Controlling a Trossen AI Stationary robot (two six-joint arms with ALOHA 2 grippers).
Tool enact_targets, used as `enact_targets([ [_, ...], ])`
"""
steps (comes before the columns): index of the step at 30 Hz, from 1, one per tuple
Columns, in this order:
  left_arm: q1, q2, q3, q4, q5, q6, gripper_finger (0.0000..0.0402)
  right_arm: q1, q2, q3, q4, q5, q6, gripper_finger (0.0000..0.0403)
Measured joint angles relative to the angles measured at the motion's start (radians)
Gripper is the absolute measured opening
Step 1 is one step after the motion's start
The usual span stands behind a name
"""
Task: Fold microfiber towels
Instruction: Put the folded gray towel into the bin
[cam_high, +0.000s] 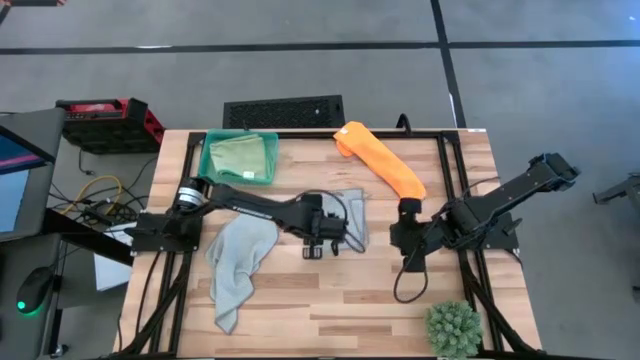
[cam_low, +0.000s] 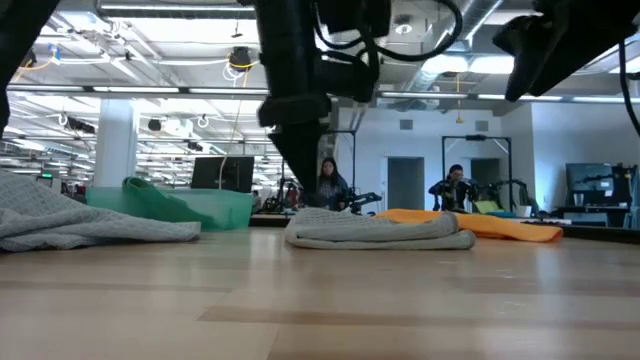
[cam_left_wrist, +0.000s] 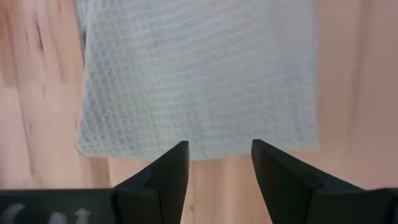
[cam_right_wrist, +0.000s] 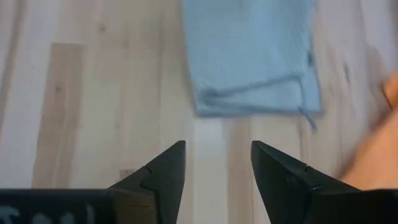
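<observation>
A pale grey towel (cam_high: 352, 212), folded into a flat rectangle, lies at the table's middle; it also shows in the low view (cam_low: 380, 232). My left gripper (cam_high: 320, 248) is open just above its near edge (cam_left_wrist: 199, 146) and touches nothing. A second pale grey towel (cam_high: 238, 268) lies crumpled to the left. An orange towel (cam_high: 382, 162) lies bunched at the far right. A light green towel (cam_high: 236, 156) lies in the green tray (cam_high: 207, 160). My right gripper (cam_high: 410, 262) is open and empty, right of the folded towel (cam_right_wrist: 252, 56).
A spiky green plant ball (cam_high: 453, 328) sits at the near right corner. The green tray stands at the far left. Bare wood shows along the near edge between the crumpled towel and the plant ball. People show in the room beyond the table (cam_low: 330, 185).
</observation>
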Motion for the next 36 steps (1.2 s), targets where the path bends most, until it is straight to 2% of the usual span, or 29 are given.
enact_targets([
  [6, -0.11, 0.012, -0.008, 0.027, -0.011, -0.015, 0.0169, -0.001, 0.147, -0.048, 0.222, -0.02, -0.188, 0.0205],
  [14, -0.174, 0.01, -0.007, 0.082, -0.063, -0.078, 0.0169, -0.032, 0.336, -0.05, 0.412, -0.015, -0.275, 0.0205],
  [21, -0.172, 0.009, -0.099, 0.199, -0.072, -0.137, 0.0169, -0.083, 0.431, -0.05, 0.447, -0.006, -0.285, 0.0205],
  [29, -0.155, 0.009, -0.215, 0.383, -0.094, -0.142, 0.0169, -0.13, 0.438, -0.049, 0.443, -0.006, -0.303, 0.0205],
  [36, -0.119, 0.008, -0.298, 0.471, -0.116, -0.151, 0.0169, -0.16, 0.464, -0.051, 0.452, -0.021, -0.329, 0.0205],
])
